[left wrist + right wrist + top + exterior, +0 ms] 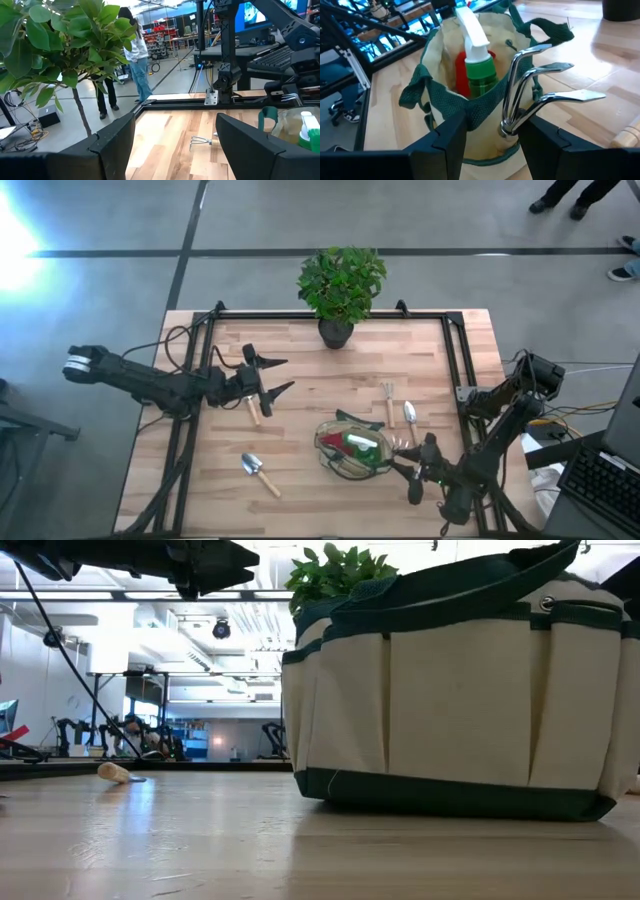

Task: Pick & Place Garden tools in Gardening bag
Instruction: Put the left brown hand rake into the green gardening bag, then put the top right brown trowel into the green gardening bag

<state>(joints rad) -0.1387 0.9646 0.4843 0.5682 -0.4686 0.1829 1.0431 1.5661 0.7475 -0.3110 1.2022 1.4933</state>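
Note:
The olive-tan gardening bag [352, 448] stands on its base on the table and holds a green spray bottle [480, 70] and a red scoop [461, 70]. My right gripper [408, 470] is at the bag's right side, part open around a silver three-tined fork [535, 95] whose tines stand over the bag's rim [485, 102]. My left gripper [278, 376] is open and empty above the table's left half, over a wooden-handled tool [252, 410]. A trowel [260, 473], a fork [388, 398] and another trowel [410, 415] lie flat on the table. My right gripper has the fork's silver neck [507, 125] loose between its two fingers, just below where the tines branch. The tines curve up and away from the fingers and the bag. The fork's handle is hidden in the bag.
A leafy plant in a dark pot [338, 290] stands at the table's far edge. A black frame [455, 370] runs along the table's sides. In the left wrist view a person [134, 55] stands in the room beyond the table. Bare wood lies between my left gripper and the bag.

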